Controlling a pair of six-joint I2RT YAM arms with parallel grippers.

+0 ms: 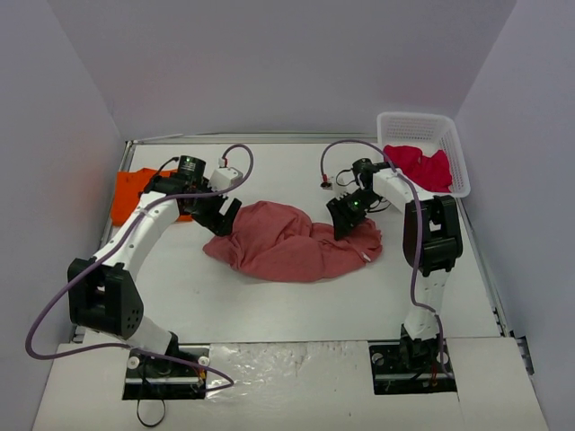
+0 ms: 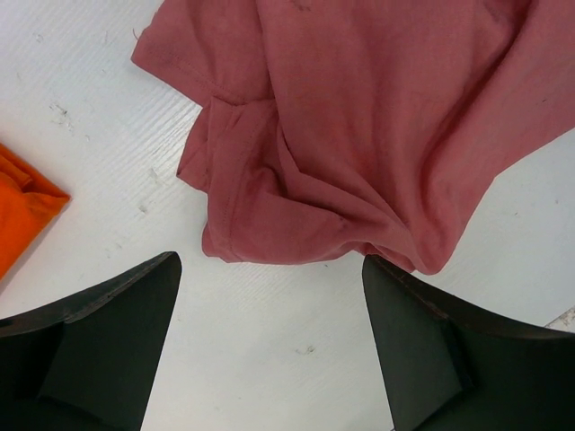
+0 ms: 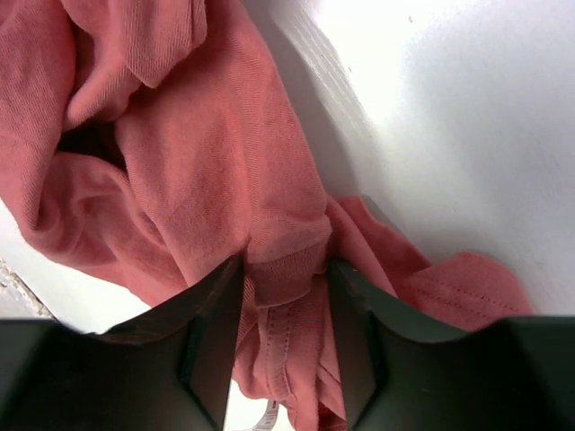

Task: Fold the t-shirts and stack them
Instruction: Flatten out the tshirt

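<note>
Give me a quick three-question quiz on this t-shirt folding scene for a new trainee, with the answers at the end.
1. Fill in: the jaws of the left gripper stand ____, holding nothing.
2. What is caught in the right gripper? A the brick-red t-shirt; B the orange t-shirt; C nothing.
3. True or false: the crimson-pink t-shirt lies in the white basket.
Key: 1 open; 2 A; 3 true.

The left arm (image 1: 135, 235) and right arm (image 1: 420, 296) are white tubes joined by chunky black joints, with a thin purple cable (image 1: 40, 314) looping along each. The left gripper (image 1: 218, 215) and right gripper (image 1: 349, 215) are black with broad wedge-shaped fingers (image 2: 108, 332). A small green light (image 1: 354, 205) glows on the right one.
</note>
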